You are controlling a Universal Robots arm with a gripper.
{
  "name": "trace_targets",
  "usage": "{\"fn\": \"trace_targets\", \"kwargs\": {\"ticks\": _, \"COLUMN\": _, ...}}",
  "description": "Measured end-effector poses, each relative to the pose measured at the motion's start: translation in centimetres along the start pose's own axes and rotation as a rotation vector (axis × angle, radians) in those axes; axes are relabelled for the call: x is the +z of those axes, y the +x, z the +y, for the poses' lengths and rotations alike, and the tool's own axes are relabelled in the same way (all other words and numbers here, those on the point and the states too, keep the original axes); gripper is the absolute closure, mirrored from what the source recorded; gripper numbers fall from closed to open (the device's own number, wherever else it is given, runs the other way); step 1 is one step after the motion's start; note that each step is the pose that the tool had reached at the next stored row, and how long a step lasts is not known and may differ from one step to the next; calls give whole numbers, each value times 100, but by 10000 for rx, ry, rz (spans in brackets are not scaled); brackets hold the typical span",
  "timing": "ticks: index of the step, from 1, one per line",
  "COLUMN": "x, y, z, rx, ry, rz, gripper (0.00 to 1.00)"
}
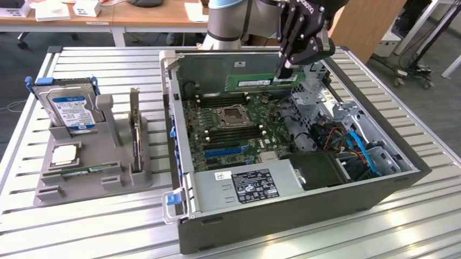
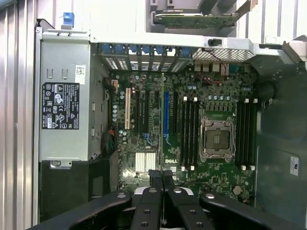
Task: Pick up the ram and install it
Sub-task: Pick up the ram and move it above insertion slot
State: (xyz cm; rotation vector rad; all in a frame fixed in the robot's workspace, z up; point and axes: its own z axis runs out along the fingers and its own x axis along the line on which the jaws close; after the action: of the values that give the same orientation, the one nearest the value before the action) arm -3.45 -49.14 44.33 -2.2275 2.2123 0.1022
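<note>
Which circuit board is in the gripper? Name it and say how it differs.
The ram, the long narrow stick with a white sticker, held by the gripper above the open case. The expansion card stands upright in the grey stand.

The case (image 1: 288, 226) sits on the table (image 1: 18, 183), motherboard (image 1: 230, 129) inside, power supply (image 1: 245, 186) along its near side. A holder (image 1: 94, 175) stands at the exterior view's left of it, with drive (image 1: 72, 110) and card (image 1: 135, 127) upright. The ram (image 1: 249, 82), in the gripper (image 1: 286, 74), hangs high over the motherboard.

Arm extended downward; end effector (image 1: 286, 74) vertical, fingers (image 2: 155, 179) clamped on ram (image 1: 252, 82).
</note>
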Motion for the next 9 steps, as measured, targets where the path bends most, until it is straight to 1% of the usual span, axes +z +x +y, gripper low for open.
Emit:
{"fn": "trace_targets", "kwargs": {"ticks": 2, "x": 9, "y": -24, "z": 0, "rx": 0, "ry": 1, "rz": -16, "gripper": 89}}
{"fn": "trace_targets", "kwargs": {"ticks": 3, "x": 22, "y": -66, "z": -1, "rx": -1, "ry": 1, "rz": -21, "gripper": 89}}
{"fn": "trace_targets", "kwargs": {"ticks": 9, "x": 57, "y": -188, "z": -4, "rx": -1, "ry": 0, "rz": -33, "gripper": 89}}
